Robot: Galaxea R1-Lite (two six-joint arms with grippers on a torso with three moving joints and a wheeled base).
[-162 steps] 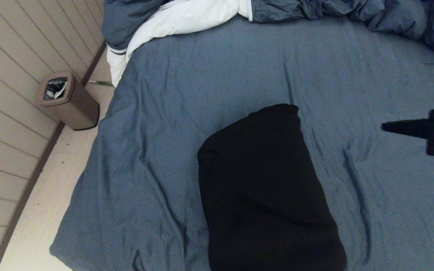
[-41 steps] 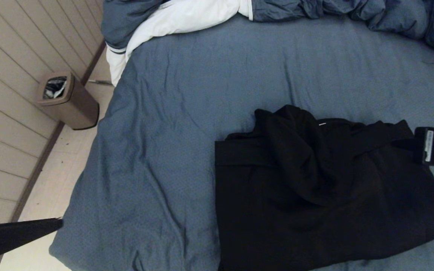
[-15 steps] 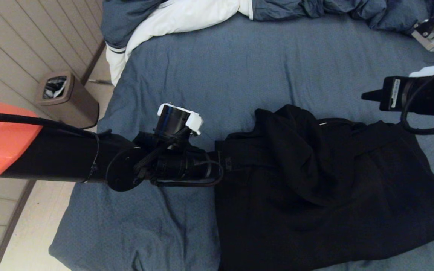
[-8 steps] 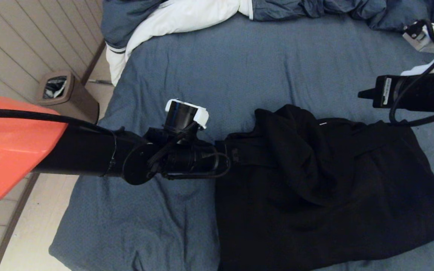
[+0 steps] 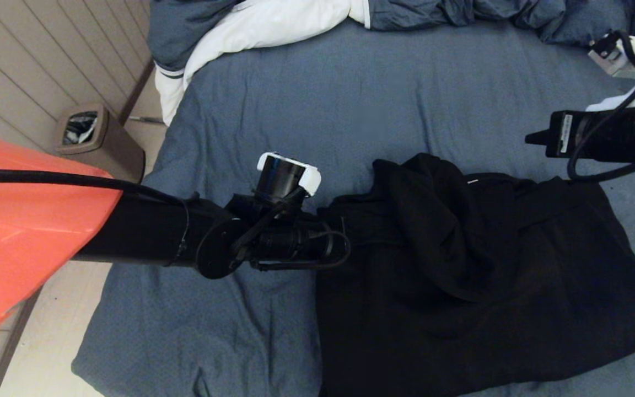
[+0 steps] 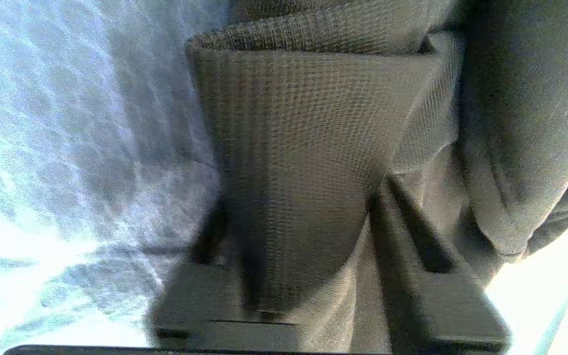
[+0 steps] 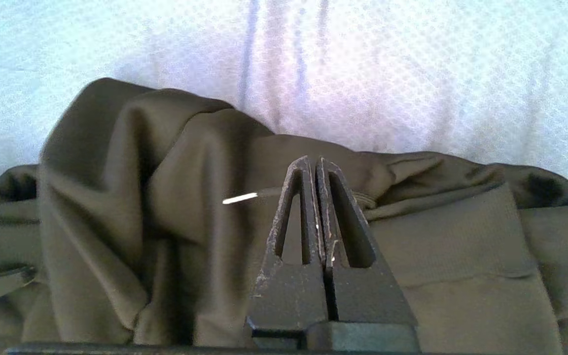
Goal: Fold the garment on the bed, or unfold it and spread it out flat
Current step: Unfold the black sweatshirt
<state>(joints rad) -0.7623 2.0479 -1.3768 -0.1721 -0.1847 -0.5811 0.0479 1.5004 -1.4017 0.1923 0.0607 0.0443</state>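
A black hoodie [image 5: 477, 275] lies partly opened on the near right part of the bed [image 5: 317, 99], its body loosely spread and a bunched fold heaped over its middle. The left tool [image 6: 308, 296] reaches in from the left at the hoodie's left edge, its two fingers [image 6: 412, 236] set on either side of a ribbed band [image 6: 303, 148]; whether they already pinch it cannot be told. The right tool [image 7: 316, 170] hovers above the far right edge of the hoodie, its fingers pressed together on nothing. The cloth appears soft, limp and fairly thick, so it will likely sag and drag rather than keep its shape. The ribbed band and corners probably offer the firmest hold. A rumpled duvet [image 5: 273, 22] lies along the far edge.
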